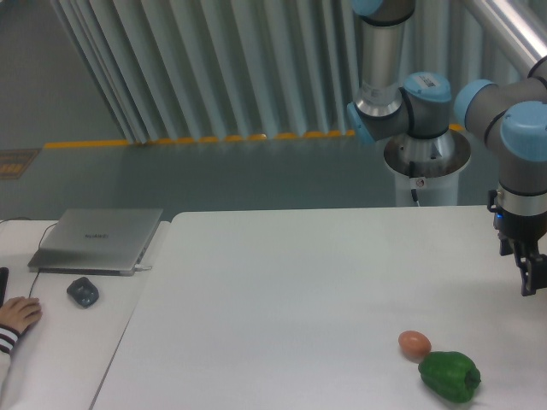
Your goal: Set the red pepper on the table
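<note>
A flat grey laptop [97,238] lies far left. The smooth white table [282,299] holds a small brown egg [414,343] touching a lumpy green pepper [449,376]. My gripper [532,275] hangs at the right edge, half hidden. I cannot tell how wide my fingers are, and I cannot see the red pepper.

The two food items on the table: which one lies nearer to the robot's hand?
The green pepper. It lies right of the egg, closer to the table's right edge, where the hand hangs; the egg touches its upper left side.
</note>
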Tool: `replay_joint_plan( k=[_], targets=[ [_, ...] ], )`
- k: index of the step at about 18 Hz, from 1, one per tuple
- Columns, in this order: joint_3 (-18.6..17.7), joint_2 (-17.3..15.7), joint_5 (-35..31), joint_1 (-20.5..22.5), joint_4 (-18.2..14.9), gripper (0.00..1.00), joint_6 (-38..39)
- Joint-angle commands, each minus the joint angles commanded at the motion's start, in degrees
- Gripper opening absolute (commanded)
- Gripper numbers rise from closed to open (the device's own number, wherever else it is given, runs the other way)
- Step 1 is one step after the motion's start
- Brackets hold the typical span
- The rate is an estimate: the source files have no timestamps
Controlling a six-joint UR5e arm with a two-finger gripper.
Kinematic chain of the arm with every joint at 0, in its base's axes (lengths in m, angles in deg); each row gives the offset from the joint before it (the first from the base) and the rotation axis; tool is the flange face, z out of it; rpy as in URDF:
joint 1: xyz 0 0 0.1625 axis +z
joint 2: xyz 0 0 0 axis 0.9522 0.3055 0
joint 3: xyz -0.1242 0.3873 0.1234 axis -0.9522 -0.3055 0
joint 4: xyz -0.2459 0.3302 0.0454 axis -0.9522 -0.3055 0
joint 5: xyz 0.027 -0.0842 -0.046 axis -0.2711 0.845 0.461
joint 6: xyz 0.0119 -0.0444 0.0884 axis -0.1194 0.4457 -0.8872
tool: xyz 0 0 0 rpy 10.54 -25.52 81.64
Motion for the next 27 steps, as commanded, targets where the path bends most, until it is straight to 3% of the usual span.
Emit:
replay_joint_plan(
  k=[6, 9, 13, 19, 24, 27],
  targets=[
    [-0.09, 0.53, 0.52, 0.62, 0.27, 1.00, 0.62],
    [-0.26, 0.53, 8.15, 2.71, 0.27, 1.00, 3.06],
    [-1.23, 0.26, 8.35, 4.39, 0.71, 1.00, 2.55],
    [-0.62, 0.70, 2.99, 4.66, 0.97, 1.00, -8.24],
    [3.51, 3.42, -0.44, 6.77, 1.41, 1.00, -14.31],
    [5.26, 5.18, -0.70, 8.08, 4.04, 1.00, -21.52]
  ],
)
